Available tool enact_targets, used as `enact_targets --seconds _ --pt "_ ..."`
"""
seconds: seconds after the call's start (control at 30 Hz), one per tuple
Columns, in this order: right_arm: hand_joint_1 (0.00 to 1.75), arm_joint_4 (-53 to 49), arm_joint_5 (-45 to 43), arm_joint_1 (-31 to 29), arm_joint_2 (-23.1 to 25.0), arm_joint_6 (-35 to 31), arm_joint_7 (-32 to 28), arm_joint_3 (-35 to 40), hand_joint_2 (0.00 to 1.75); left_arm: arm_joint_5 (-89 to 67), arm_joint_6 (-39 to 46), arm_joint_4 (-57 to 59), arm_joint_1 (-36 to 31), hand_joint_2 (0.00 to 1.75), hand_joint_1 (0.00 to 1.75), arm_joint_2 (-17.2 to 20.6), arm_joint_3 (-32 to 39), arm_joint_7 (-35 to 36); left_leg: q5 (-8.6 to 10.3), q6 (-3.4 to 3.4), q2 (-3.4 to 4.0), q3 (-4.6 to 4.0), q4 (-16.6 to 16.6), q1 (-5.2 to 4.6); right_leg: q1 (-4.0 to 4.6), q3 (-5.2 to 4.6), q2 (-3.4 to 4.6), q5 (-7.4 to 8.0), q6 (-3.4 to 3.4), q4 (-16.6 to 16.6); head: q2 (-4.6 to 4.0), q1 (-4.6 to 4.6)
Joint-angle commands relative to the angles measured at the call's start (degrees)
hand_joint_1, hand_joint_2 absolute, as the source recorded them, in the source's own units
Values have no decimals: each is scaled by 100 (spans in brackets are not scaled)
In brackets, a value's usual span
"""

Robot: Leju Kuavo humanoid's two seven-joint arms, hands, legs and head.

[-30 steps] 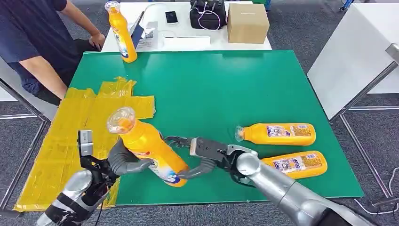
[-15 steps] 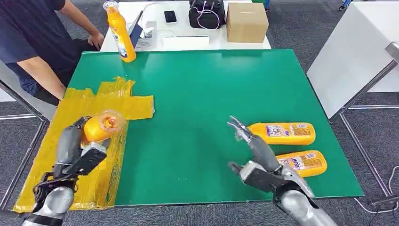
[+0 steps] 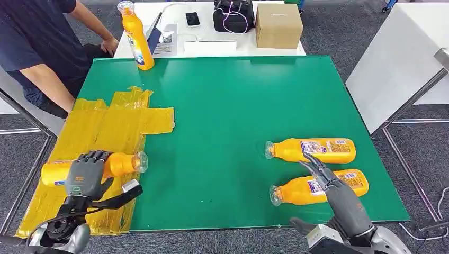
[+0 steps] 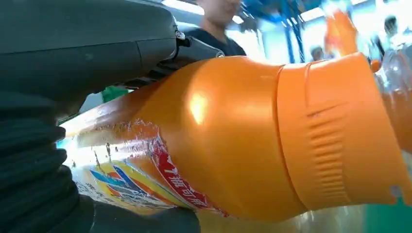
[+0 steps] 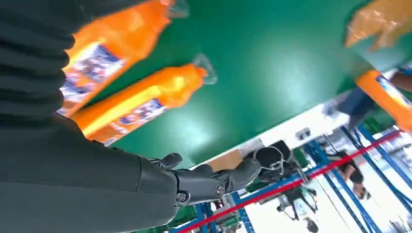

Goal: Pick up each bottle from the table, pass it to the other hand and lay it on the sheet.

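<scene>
My left hand grips an orange bottle level above the yellow sheet, its clear cap pointing toward the green mat. Up close in the left wrist view the bottle sits under my dark fingers. My right hand hovers open at the near right, over the base end of the nearer lying bottle. A second bottle lies just beyond it. Both show in the right wrist view. A further bottle stands upright at the mat's far left corner.
A person sits at the far left, one hand resting by the upright bottle. Behind the green mat a white table holds a cardboard box, a black bag and a phone. A white table stands to the right.
My left hand carried the bottle from the mat's front over to the sheet and tipped it level. My right hand drew back to the right, over the nearer lying bottle.
</scene>
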Motion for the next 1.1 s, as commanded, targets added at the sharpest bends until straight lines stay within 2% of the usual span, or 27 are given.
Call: enact_targets --seconds 0.03,0.2,0.23,0.27,0.3,0.33,0.4,0.43,0.47,0.5,0.67,0.7,0.77,0.87,0.9,0.93,0.97,1.03,1.1 --pt "0 -392 -14 324 -437 -4 110 -160 175 -27 -68 851 -353 175 175 -145 -435 25 -13 -4 -2 39 -4 -3 -1 41 -8 -16 -2 -4 0 0" --pt "0 -523 -94 660 -908 24 554 -266 175 54 -439 1271 -529 175 175 -13 -839 -152 -6 -3 3 28 -5 -2 0 29 -12 -12 -2 -4 0 0" --pt "0 -542 -80 764 -1078 43 708 -327 175 252 -457 1329 -572 175 103 -7 -915 -240 -3 -1 1 25 -6 -5 -4 24 -13 -10 0 -2 0 -2" --pt "0 -569 -34 850 -1225 45 844 -399 175 370 -416 1325 -582 175 54 5 -969 -307 -22 -6 -7 68 -2 1 3 76 -24 -31 -4 -7 0 0" --pt "0 -563 -18 913 -1270 16 929 -504 175 522 -416 1285 -575 175 86 4 -994 -367 -9 -1 -5 34 -2 -5 -4 39 -16 -16 0 0 0 0" --pt "0 -485 -49 938 -1222 -6 1008 -634 175 777 -434 1162 -533 175 175 -19 -997 -513 -19 -3 -3 53 2 -1 1 61 -14 -24 -2 -2 0 0" --pt "0 -287 -230 941 -1127 32 982 -841 175 986 -373 891 -436 175 175 -8 -1074 -656 -6 0 6 31 -5 -5 -4 34 -3 -8 0 -5 0 0" --pt "0 -211 -268 932 -1085 57 958 -904 175 1040 -380 811 -408 175 175 -17 -1112 -683 -15 -2 6 48 -3 -1 0 58 -4 -15 -1 -9 0 2" --pt "0 -124 -296 902 -1016 79 938 -961 175 1049 -393 732 -409 175 157 2 -1172 -691 -13 -1 9 43 -3 1 2 52 -1 -12 -1 -10 0 -2" --pt "0 -73 -223 903 -960 123 947 -1018 175 1095 -409 658 -382 175 0 1 -1199 -682 -9 0 7 38 -5 -3 -2 44 -2 -8 -1 -9 0 0" --pt "0 249 502 724 -704 244 1217 -1140 175 1562 -694 447 -420 175 0 21 -1211 -648 -8 0 5 40 -6 1 2 47 -4 -5 -2 -14 0 0" --pt "0 318 571 732 -695 258 1225 -1217 175 1701 -694 392 -394 175 0 39 -1170 -719 -25 -4 6 79 -4 6 8 92 -6 -21 -6 -21 0 0" --pt "0 453 609 684 -641 295 1224 -1314 175 1906 -674 262 -350 175 0 31 -1089 -797 -6 1 14 35 -5 0 1 37 3 -2 -2 -10 0 -2" --pt "0 697 631 709 -556 425 1153 -1604 175 2405 -455 -87 -245 175 0 -81 -782 -1039 -18 -2 15 58 -3 7 8 67 2 -12 -4 -15 0 -2" --pt "0 788 648 672 -506 495 1129 -1655 175 2538 -354 -183 -233 175 0 -149 -668 -1100 -10 1 11 42 -4 2 3 48 0 -6 -2 -12 0 -2" --pt "0 922 695 606 -482 596 1109 -1664 175 2696 -331 -258 -259 0 0 -200 -576 -1171 -5 2 12 31 -3 4 5 37 3 0 -1 -11 0 0" --pt "0 987 718 574 -465 629 1099 -1665 175 2767 -334 -275 -284 0 0 -218 -544 -1206 -18 -1 14 57 -2 8 9 68 3 -10 -3 -17 0 -2" --pt "0 1043 738 537 -453 641 1078 -1642 175 2784 -352 -276 -319 0 0 -220 -533 -1212 -7 2 12 38 -4 3 5 46 2 -2 -1 -13 0 -2" --pt "0 1043 738 537 -453 641 1078 -1642 175 2784 -352 -276 -319 0 0 -220 -533 -1212 -13 0 13 56 -6 4 5 65 2 -8 -3 -17 0 -2"
